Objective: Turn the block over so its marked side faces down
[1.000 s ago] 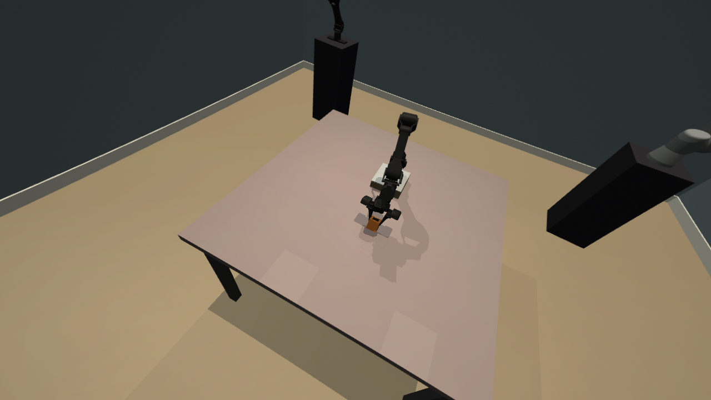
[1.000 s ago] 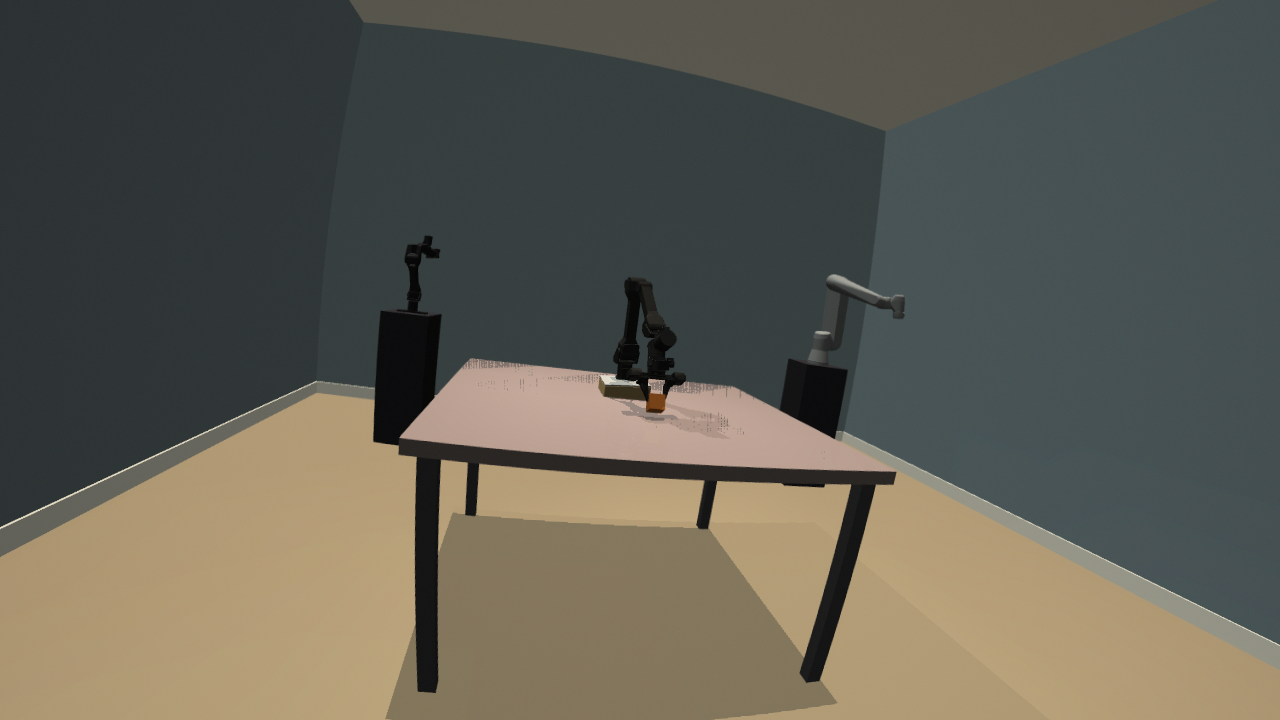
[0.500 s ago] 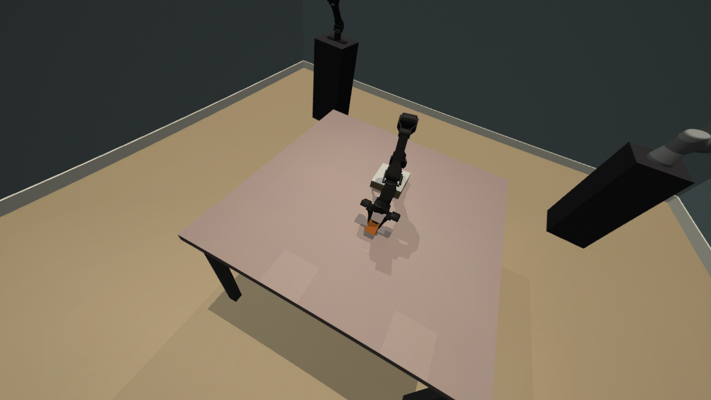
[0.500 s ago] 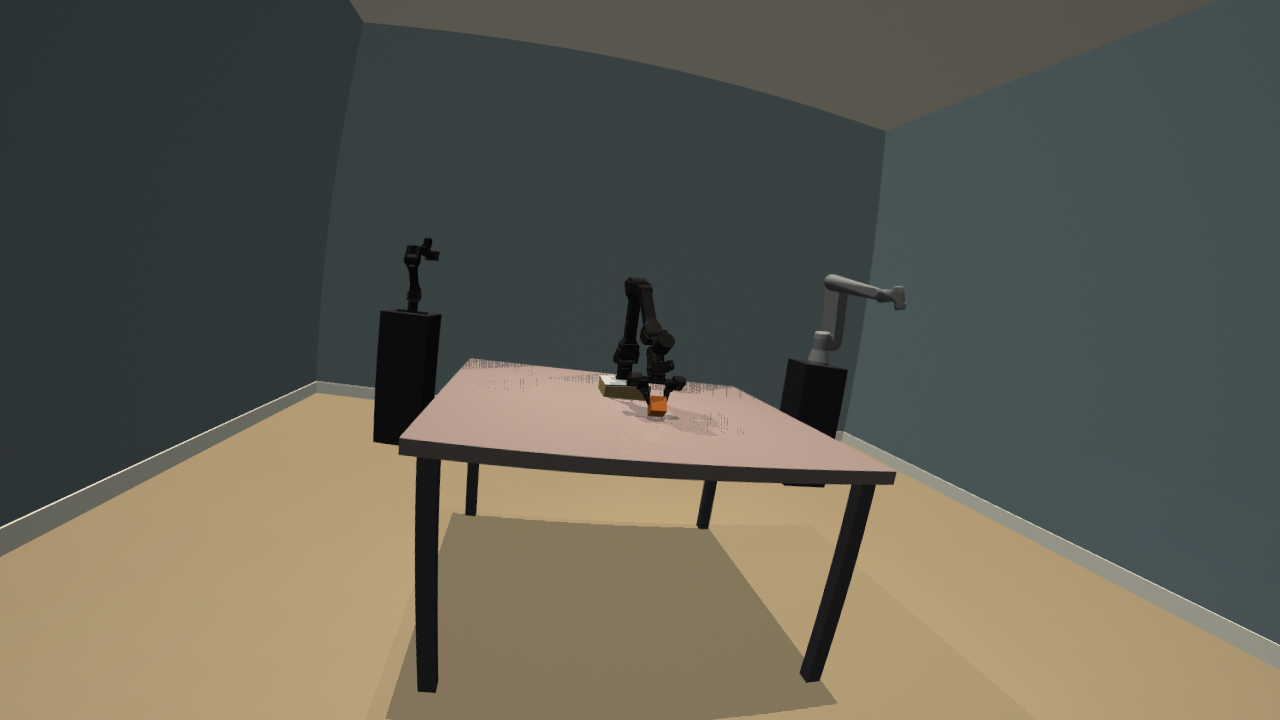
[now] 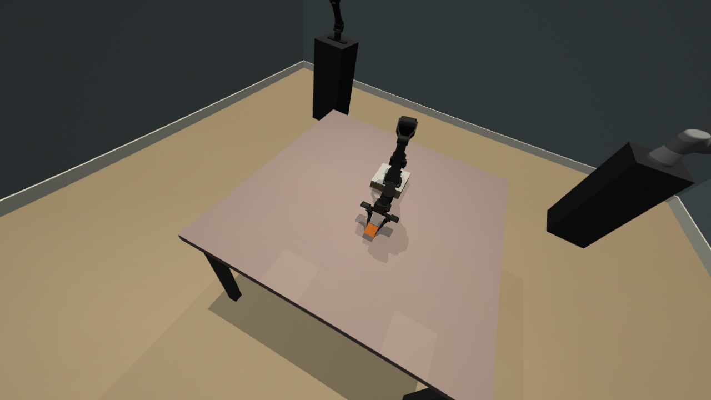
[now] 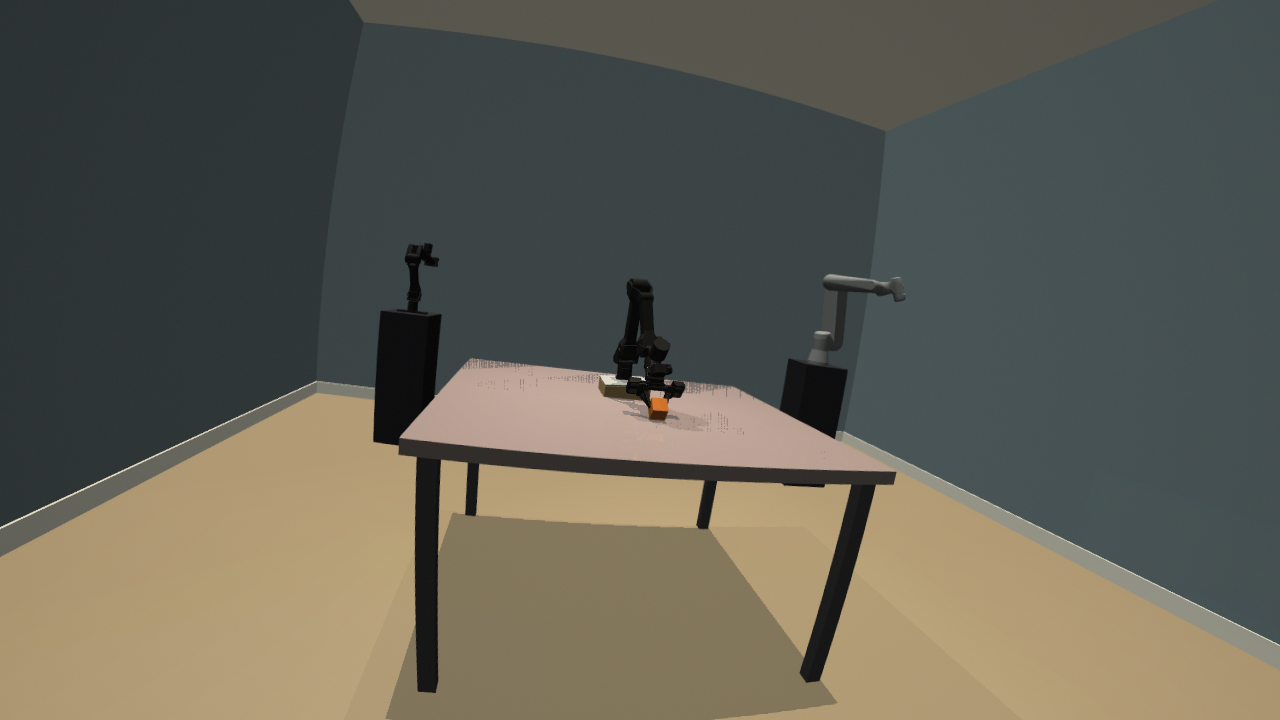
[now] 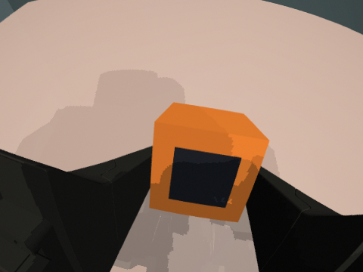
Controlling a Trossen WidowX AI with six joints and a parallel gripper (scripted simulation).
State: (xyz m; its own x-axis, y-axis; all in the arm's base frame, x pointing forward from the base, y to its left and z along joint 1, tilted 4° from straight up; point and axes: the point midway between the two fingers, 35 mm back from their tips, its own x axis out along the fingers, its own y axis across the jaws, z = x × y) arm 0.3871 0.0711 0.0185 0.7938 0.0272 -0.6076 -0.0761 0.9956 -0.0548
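Note:
An orange block (image 5: 370, 229) (image 6: 658, 409) (image 7: 208, 139) is between the fingers of my gripper (image 5: 374, 224) (image 6: 657, 404) (image 7: 202, 160), which is shut on it. In the wrist view the block's marked side, a dark square (image 7: 204, 177), faces the camera, back toward the palm. In the top view a plain orange face shows and the dark square is not seen. The gripper is tilted forward. The block is close above the table (image 5: 298, 209) (image 6: 519, 420) (image 7: 227, 57); I cannot tell whether its lower edge touches.
The arm's pale base block (image 5: 377, 175) (image 6: 615, 386) is behind the gripper on the table. A black pedestal (image 5: 330, 74) (image 6: 405, 376) with a dark arm and another pedestal (image 5: 611, 199) (image 6: 810, 394) with a grey arm (image 5: 678, 146) (image 6: 834, 313) stand beyond the table edges.

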